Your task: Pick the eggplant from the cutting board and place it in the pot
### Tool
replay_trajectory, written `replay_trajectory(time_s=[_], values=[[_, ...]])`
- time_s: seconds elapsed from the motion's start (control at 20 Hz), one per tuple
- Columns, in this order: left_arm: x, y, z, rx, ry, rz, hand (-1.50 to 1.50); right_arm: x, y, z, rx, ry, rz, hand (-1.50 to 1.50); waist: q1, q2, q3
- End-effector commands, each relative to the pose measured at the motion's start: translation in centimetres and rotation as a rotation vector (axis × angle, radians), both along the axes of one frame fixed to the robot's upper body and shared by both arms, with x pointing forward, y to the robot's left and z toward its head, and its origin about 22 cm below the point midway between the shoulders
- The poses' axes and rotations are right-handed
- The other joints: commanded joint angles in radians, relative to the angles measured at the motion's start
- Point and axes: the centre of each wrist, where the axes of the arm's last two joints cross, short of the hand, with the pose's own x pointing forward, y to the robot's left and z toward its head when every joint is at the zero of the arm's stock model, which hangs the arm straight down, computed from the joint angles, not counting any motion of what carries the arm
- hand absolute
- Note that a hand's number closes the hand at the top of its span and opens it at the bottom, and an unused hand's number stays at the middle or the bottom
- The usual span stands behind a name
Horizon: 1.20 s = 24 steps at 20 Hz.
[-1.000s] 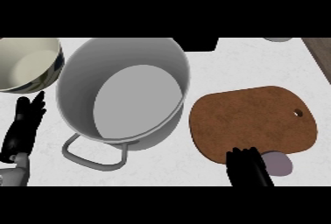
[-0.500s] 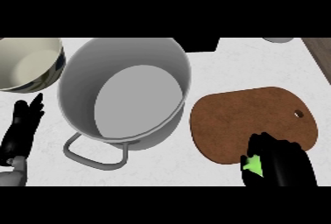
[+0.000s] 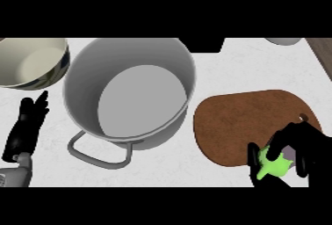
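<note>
- Grey metal pot (image 3: 133, 94), round w/ loop handle at near side, stands centre on white speckled surface (image 3: 253, 66); cream bowl (image 3: 29, 61) far left, touching its rim.
- Brown rounded cutting board (image 3: 250, 125) right of pot.
- Right robot hand (image 3: 292, 151) curled round eggplant (image 3: 272, 162), green stem end showing, over board's near edge.
- Left robot hand (image 3: 26, 127) rests near left, fingers straight.

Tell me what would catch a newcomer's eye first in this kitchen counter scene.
The large grey metal pot dominates the middle, with its loop handle toward the viewer. At lower right, the black right hand curls round a purple eggplant with a bright green stem at the near edge of the brown wooden cutting board. The black left hand rests open at far left, below a cream bowl.
</note>
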Motion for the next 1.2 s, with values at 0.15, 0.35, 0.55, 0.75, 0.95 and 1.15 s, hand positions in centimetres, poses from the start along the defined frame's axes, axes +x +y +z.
replay_trajectory(time_s=[0.15, 0.35, 0.55, 0.75, 0.95, 1.15], values=[[-0.1, 0.3, -0.2, 0.002, 0.005, -0.006, 0.00, 0.0, 3.0, 6.4, 0.019, -0.092, 0.104, 1.50, 0.015, 0.000, -0.001], [0.3, -0.4, -0.6, 0.000, 0.009, -0.031, 0.00, 1.0, 7.4, 7.8, 0.024, -0.005, 0.111, 1.50, 0.018, -0.002, -0.001], [0.6, 0.2, -0.3, 0.004, 0.002, -0.016, 0.00, 4.4, 9.9, 10.1, 0.067, 0.053, 0.126, 1.50, 0.022, 0.000, -0.001], [0.7, 0.3, -0.2, -0.004, -0.001, -0.031, 0.00, 8.7, 11.2, 11.1, 0.103, 0.130, 0.120, 1.50, 0.023, 0.003, 0.000], [1.7, 0.4, -0.4, -0.002, -0.003, -0.044, 0.00, 10.6, 14.8, 10.9, 0.090, 0.220, 0.131, 1.50, 0.027, 0.006, -0.001], [1.2, -0.4, 0.9, 0.012, -0.015, -0.027, 0.00, 13.3, 16.4, 8.3, 0.073, 0.299, 0.148, 1.50, 0.030, 0.004, 0.000]])
